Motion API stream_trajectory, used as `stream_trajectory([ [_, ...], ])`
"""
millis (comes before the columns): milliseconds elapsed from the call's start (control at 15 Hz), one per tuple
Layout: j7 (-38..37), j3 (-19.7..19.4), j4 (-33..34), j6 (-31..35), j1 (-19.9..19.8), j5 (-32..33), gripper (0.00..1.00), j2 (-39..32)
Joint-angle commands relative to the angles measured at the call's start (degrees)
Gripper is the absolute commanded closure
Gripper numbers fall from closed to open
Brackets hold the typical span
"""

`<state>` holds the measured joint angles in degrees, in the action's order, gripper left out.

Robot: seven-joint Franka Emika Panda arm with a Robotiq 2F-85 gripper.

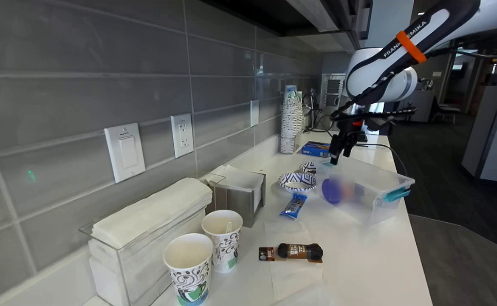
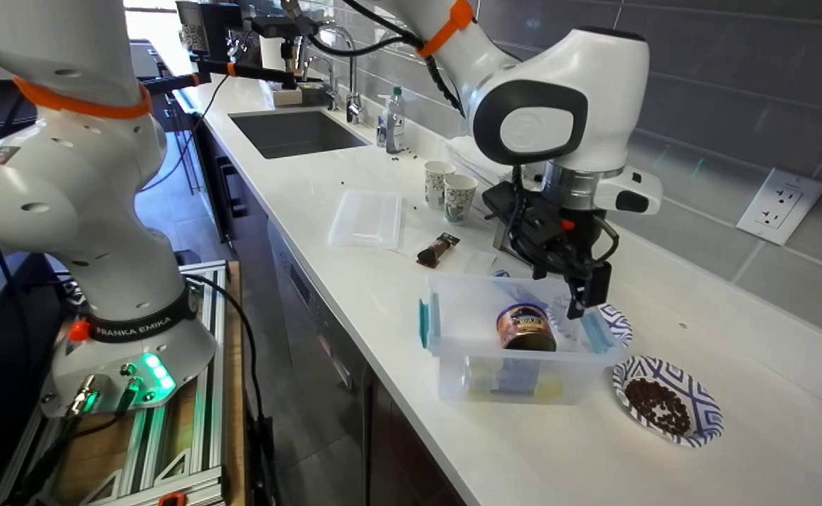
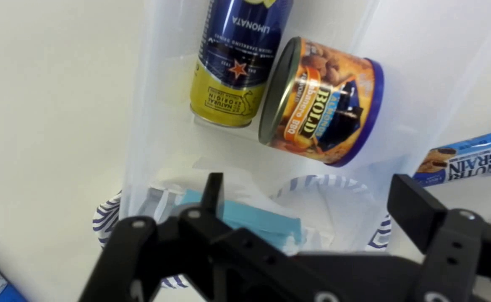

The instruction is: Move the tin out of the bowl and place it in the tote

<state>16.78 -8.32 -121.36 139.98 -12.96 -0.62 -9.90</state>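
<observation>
The tin (image 3: 321, 102), with an orange label and purple lid, lies on its side inside the clear tote (image 3: 138, 109). It also shows in both exterior views (image 1: 330, 190) (image 2: 527, 329), partly blurred in one of them. A patterned blue-and-white bowl (image 1: 297, 177) with nothing in it stands beside the tote. It shows partly behind the tote (image 2: 618, 325) and, in the wrist view, through its wall (image 3: 382, 237). My gripper (image 3: 306, 184) is open and empty, above the tote's end with the teal latch, apart from the tin. It points down in both exterior views (image 1: 341, 155) (image 2: 586, 302).
A blue-and-yellow drink can (image 3: 239, 63) lies in the tote beside the tin. A second patterned bowl (image 2: 702, 407) holds dark beans. A blue snack bar (image 1: 294, 206), a dark wrapped pack (image 2: 438, 249), paper cups (image 2: 460, 197) and a clear lid (image 2: 365, 218) are on the counter.
</observation>
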Motion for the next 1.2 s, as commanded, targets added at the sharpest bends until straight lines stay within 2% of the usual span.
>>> stream_trajectory([
  [0, -0.99, 0.25, -1.69, -8.01, 1.61, 1.75, 0.0, 6.84],
  [267, 0.28, 1.34, -1.8, -14.13, 3.81, 1.73, 0.0, 12.49],
  [533, 2.52, 1.97, -0.5, -19.44, 5.81, 1.6, 0.0, 15.12],
  [600, 6.34, 1.86, -0.39, -19.37, 6.22, 1.48, 0.0, 15.32],
  [667, 2.29, 1.7, -0.06, -17.99, 6.07, 1.34, 0.0, 14.41],
  [1133, 5.51, 1.69, -0.09, -18.12, 6.5, 1.36, 0.0, 14.91],
])
